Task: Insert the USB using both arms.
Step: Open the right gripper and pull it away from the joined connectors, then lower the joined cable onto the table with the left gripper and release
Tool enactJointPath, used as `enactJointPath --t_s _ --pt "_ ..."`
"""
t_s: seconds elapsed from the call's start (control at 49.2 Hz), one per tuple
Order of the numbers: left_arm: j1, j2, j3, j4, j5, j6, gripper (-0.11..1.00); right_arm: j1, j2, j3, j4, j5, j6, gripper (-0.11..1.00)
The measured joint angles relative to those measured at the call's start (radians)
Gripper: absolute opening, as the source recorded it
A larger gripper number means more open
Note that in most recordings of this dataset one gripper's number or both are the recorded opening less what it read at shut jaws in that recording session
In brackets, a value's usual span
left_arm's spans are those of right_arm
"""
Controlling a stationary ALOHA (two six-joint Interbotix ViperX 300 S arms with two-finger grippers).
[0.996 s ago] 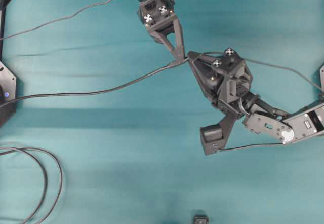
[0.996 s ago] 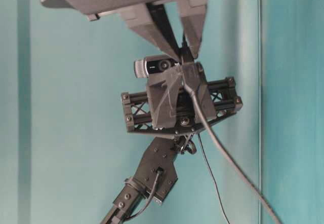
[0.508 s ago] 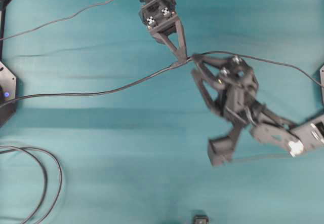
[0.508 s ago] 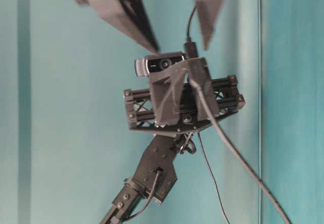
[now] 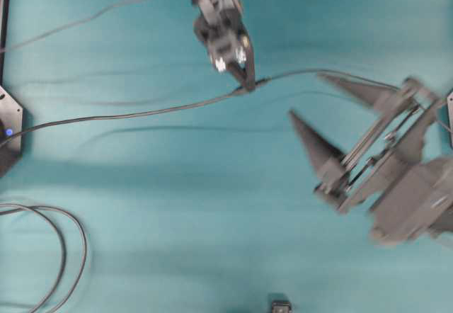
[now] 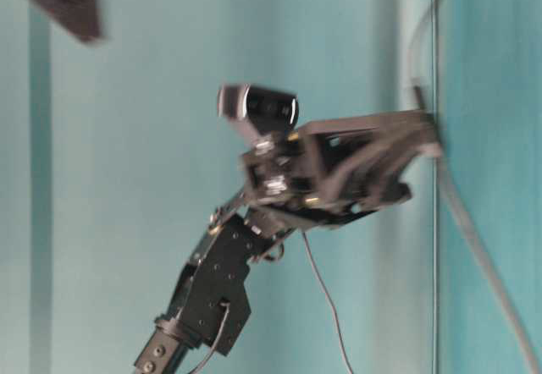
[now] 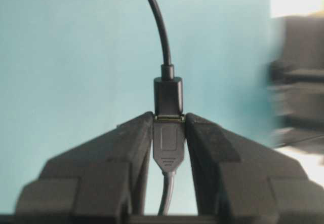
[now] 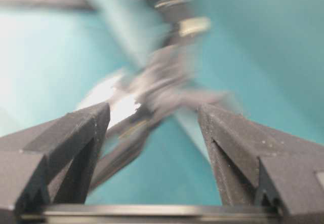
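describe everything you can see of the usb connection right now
The USB is a small dark plug with a moulded rectangle on its face, pinched upright between the left gripper fingers. It sits seated in a dark socket end, a thin metallic line showing at the joint. Thin dark cables leave both ends. Nothing else touches it.

Even, bright light — heavy motion blur on the right claw, soft shadows.
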Motion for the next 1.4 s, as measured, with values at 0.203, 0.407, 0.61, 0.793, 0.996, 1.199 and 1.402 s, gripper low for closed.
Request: enactJointPath --t_s 0.203,0.407,0.61,0.793,0.996,1.199,1.402 --pt "-0.129 0.000 0.003 0.109 -0.164 -0.002 0.26 0.000 -0.137 0.005 0.015 0.032 0.103 0.78" --pt "-0.192 0.000 0.049 0.218 -0.321 -0.040 0.26 -0.002 -0.245 0.051 0.025 0.035 0.219 0.77" --pt "-0.253 0.000 0.080 0.439 -0.408 -0.143 0.26 -0.009 -0.279 0.075 0.026 0.035 0.244 0.77" --pt "-0.281 0.000 0.080 0.517 -0.437 -0.215 0.26 -0.015 -0.284 0.080 0.026 0.035 0.244 0.78" --pt "-0.279 0.000 0.080 0.520 -0.463 -0.230 0.49 -0.017 -0.299 0.091 0.026 0.021 0.242 0.78" --pt "-0.284 -0.023 0.083 0.520 -0.499 -0.230 0.83 -0.017 -0.321 0.121 0.035 -0.012 0.242 0.78" --pt "-0.296 -0.143 0.137 0.520 -0.563 -0.250 0.82 -0.017 -0.367 0.184 0.061 -0.057 0.247 0.78"
